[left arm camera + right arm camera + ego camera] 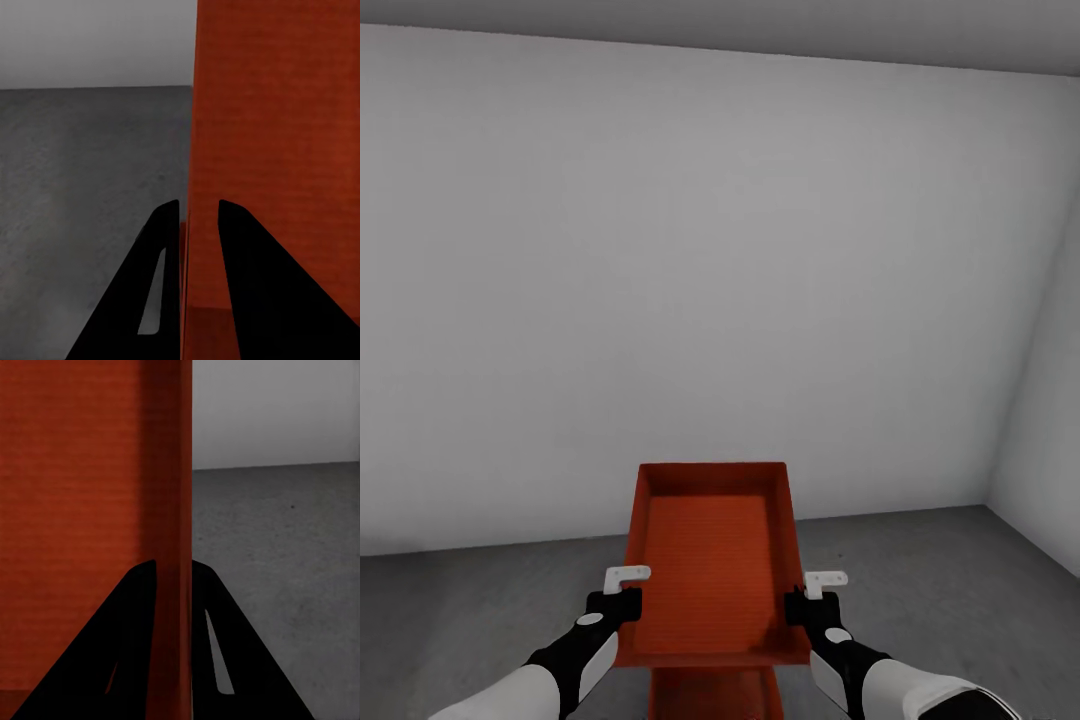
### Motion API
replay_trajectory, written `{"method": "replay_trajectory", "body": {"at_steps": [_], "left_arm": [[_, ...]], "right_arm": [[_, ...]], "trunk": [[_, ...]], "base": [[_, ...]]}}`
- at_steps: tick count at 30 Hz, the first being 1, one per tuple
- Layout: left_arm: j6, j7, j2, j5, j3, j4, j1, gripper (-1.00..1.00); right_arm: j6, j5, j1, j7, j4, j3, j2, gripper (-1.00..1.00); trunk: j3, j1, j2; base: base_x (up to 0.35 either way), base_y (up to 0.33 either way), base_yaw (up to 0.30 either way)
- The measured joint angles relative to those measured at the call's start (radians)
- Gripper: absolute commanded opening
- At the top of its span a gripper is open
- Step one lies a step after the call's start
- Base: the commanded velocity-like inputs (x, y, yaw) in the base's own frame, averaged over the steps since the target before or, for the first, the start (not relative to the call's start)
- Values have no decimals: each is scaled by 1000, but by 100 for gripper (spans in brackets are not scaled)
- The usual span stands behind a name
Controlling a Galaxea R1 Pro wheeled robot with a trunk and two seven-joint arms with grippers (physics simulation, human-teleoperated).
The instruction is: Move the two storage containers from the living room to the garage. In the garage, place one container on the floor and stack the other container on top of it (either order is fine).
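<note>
I hold a red-orange open-top storage container [710,560] level in front of me, over the dark grey concrete floor [950,590] of the garage. My left gripper [622,600] is shut on its left side wall, and the left wrist view has that wall [270,150] running between the black fingers [157,285] of the left gripper [199,204]. On the opposite wall [90,487] my right gripper [806,606] [174,562] is shut. Directly beneath, a second red-orange container [712,696] peeks out. Whether the two touch I cannot tell.
A plain white wall [710,280] stands close ahead, meeting a side wall [1050,420] in a corner at the right. Bare concrete floor stretches to both sides of the containers.
</note>
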Motion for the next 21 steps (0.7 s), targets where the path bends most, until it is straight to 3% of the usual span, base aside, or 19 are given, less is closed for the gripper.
{"method": "replay_trajectory", "body": {"at_steps": [21], "left_arm": [[-1,-1,0,-1,1,0,0,-100]], "right_arm": [[-1,-6,0,1,0,4,0,-100]], "trunk": [[-33,0,0]], "base": [[0,0,0]]}}
